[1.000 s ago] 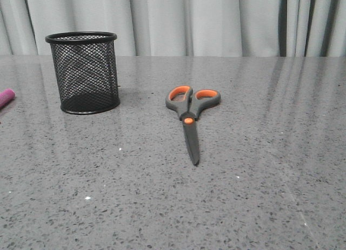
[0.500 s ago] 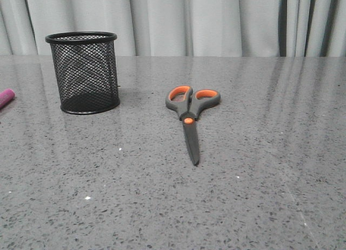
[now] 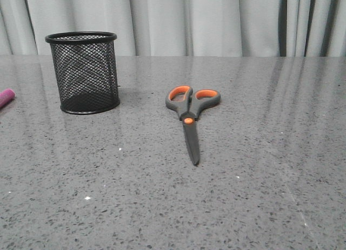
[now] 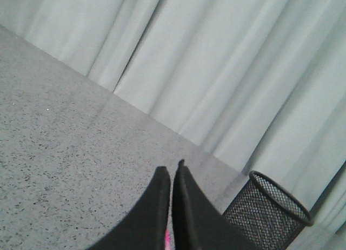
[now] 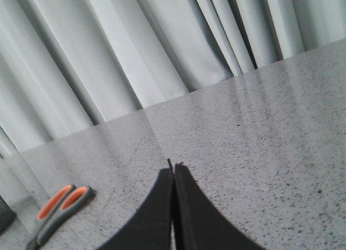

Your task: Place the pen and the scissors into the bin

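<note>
Scissors [image 3: 188, 119] lying mid-table; bin [image 3: 84, 72] standing toward the left; pen [image 3: 5, 97] lying at left edge. Both grippers' fingers [image 4: 172, 188] [image 5: 173, 185] resting together, holding nothing.

Left gripper [image 4: 172, 177]: two matte black fingers, broad at the base, curving to narrow pointed tips; smooth, no markings or screws in sight.
Right gripper [image 5: 173, 171]: same matte black pair, flared bases tapering to thin tips; plain surfaces, thin pale seam between.
Arms, cables: outside all three views.
</note>
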Motion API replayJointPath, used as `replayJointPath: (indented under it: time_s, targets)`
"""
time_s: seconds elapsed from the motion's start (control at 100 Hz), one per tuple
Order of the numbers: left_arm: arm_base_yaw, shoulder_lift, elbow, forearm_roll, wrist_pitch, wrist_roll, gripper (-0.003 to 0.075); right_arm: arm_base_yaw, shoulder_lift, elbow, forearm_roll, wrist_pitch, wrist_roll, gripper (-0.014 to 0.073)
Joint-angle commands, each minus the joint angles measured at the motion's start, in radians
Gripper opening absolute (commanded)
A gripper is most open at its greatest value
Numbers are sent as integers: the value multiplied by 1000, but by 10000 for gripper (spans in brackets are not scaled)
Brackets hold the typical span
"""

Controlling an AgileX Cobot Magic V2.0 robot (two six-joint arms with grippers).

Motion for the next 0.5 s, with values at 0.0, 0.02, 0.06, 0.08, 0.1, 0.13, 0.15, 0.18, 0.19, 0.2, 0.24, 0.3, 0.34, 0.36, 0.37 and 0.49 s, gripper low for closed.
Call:
replayJointPath:
  time_s: [0.0,0.02,0.06,0.08,0.1,0.13,0.15,0.18,0.19,0.2,0.24,0.3,0.34,0.36,0.37,0.49]
  targets:
    - [-8,-28,22,-57,-80,-11,-22,-4,-20,17,56,-83,-6,-74]
    - [-8,-28,22,-63,-79,-11,-22,-4,-20,17,59,-83,-6,-74]
    - [-8,-28,19,-73,-67,-11,-22,-4,-20,17,61,-83,-6,-74]
    - [-8,-28,20,-82,-67,-11,-22,-4,-20,17,61,-83,-6,-74]
    - [-8,-28,17,-84,-62,-11,-22,-4,-20,17,61,-83,-6,-74]
    - [-8,-28,15,-87,-58,-11,-22,-4,-20,15,61,-81,-6,-74]
    - [-8,-28,13,-87,-55,-11,-22,-4,-20,13,61,-76,-6,-74]
    - [-8,-28,9,-87,-46,-11,-22,-4,-20,6,61,-66,-6,-73]
    - [-8,-28,9,-87,-44,-11,-22,-4,-20,3,61,-62,-6,-71]
    - [-8,-28,5,-87,-39,-11,-22,-4,-20,1,61,-56,-6,-69]
    - [-8,-28,-8,-87,-20,-11,-22,-4,-20,-15,61,-33,-6,-63]
    - [-8,-24,-34,-79,20,-11,-22,-4,-15,-39,61,14,-6,-63]
    - [-8,-16,-61,-67,53,-11,-22,-4,-10,-61,61,45,-6,-63]
    - [-8,-11,-77,-56,67,-9,-22,-4,-2,-74,61,62,-6,-63]
    - [-8,-8,-83,-46,80,-9,-22,-4,4,-78,61,68,-6,-63]
    - [-8,68,-205,102,218,-1,-22,-4,87,-167,40,171,-6,-63]
